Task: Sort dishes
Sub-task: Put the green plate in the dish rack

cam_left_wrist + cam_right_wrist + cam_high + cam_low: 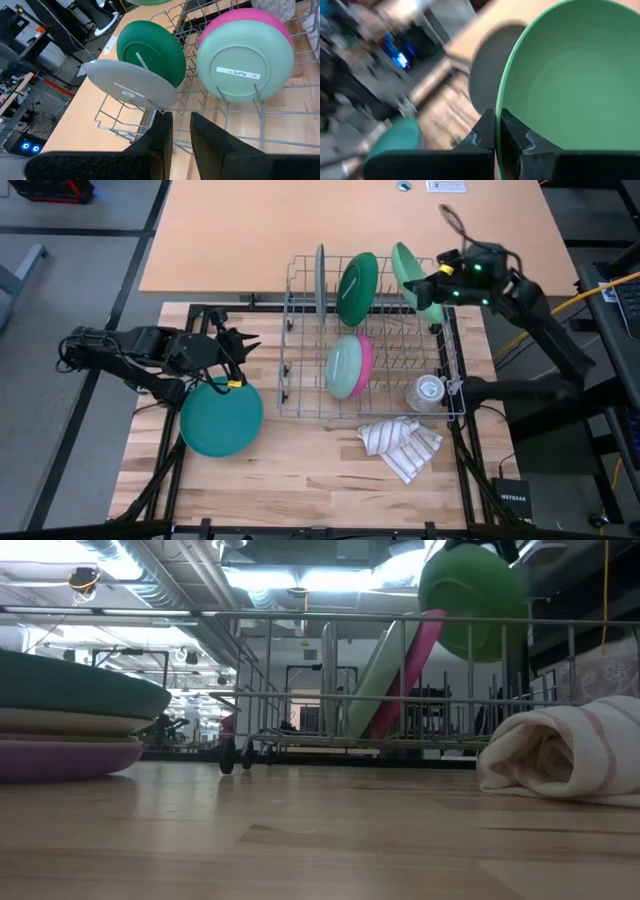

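Two fingers of the right gripper (497, 131) pinch the rim of a light green bowl (412, 278), held tilted above the wire dish rack (300, 405) at its two o'clock corner. In the rack stand a grey plate (320, 278), a dark green plate (357, 288), and a pale green plate (346, 368) backed by a pink one (366, 362). Just off the rack's nine o'clock side, the left gripper (243, 342) hovers beyond a teal plate (220, 418) topping a stack, its fingers a narrow gap apart, holding nothing. A striped cloth (400, 444) lies at the rack's five o'clock.
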Available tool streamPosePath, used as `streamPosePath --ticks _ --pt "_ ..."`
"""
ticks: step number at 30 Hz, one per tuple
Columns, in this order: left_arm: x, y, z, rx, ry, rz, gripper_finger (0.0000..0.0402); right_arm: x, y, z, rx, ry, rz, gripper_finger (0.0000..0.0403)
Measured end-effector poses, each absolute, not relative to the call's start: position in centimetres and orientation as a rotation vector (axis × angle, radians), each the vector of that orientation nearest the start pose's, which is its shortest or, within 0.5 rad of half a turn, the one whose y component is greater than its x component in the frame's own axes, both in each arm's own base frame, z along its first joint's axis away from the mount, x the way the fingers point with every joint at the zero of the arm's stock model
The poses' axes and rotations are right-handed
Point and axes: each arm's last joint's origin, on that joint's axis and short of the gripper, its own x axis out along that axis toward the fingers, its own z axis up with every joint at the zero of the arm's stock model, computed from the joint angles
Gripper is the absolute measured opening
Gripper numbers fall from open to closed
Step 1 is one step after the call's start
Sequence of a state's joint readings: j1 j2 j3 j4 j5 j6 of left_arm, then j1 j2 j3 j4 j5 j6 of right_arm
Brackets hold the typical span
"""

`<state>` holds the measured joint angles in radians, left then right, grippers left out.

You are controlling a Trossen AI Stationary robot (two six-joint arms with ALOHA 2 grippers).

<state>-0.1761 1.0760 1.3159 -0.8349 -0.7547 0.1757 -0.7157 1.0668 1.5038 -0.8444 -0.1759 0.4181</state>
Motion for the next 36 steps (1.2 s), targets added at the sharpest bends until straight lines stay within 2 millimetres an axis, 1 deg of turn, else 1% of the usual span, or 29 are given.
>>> streamPosePath --ticks 3,5,10,13,16,19,22,24,27,33,36 --pt "19.2 -1.4 40.3 0.419 0.584 0.520 0.0052 12.3 -11.7 44.0 0.556 0.094 -0.559 0.0007" --pt "19.2 -1.4 40.3 0.415 0.583 0.521 0.0051 11.7 -12.2 42.6 0.563 0.002 -0.541 0.0007" --pt "19.2 -1.4 40.3 0.397 0.577 0.526 0.0051 11.0 -13.9 38.3 0.678 -0.145 -0.578 0.0007" --pt "19.2 -1.4 40.2 0.394 0.577 0.527 0.0051 11.0 -14.9 36.4 0.724 -0.253 -0.609 0.0007" --pt "19.2 -1.4 40.2 0.380 0.572 0.531 0.0051 11.1 -15.3 35.7 0.714 -0.389 -0.616 0.0007" --pt "19.2 -1.4 40.2 0.371 0.570 0.534 0.0051 11.0 -15.3 35.7 0.688 -0.502 -0.604 0.0007" --pt "19.2 -1.4 40.2 0.369 0.569 0.534 0.0051 11.0 -15.4 35.3 0.733 -0.542 -0.623 0.0007" --pt "19.2 -1.4 40.2 0.369 0.569 0.534 0.0051 11.0 -15.6 34.5 0.781 -0.552 -0.650 0.0007" --pt "19.2 -1.4 40.2 0.369 0.569 0.534 0.0052 11.0 -15.7 33.2 0.795 -0.564 -0.668 0.0007" --pt "19.2 -1.4 40.2 0.356 0.565 0.538 0.0052 10.6 -15.1 32.3 0.744 -0.742 -0.540 0.0007" --pt "19.2 -1.4 40.2 0.356 0.565 0.538 0.0052 10.6 -15.0 31.4 0.744 -0.739 -0.527 0.0007"
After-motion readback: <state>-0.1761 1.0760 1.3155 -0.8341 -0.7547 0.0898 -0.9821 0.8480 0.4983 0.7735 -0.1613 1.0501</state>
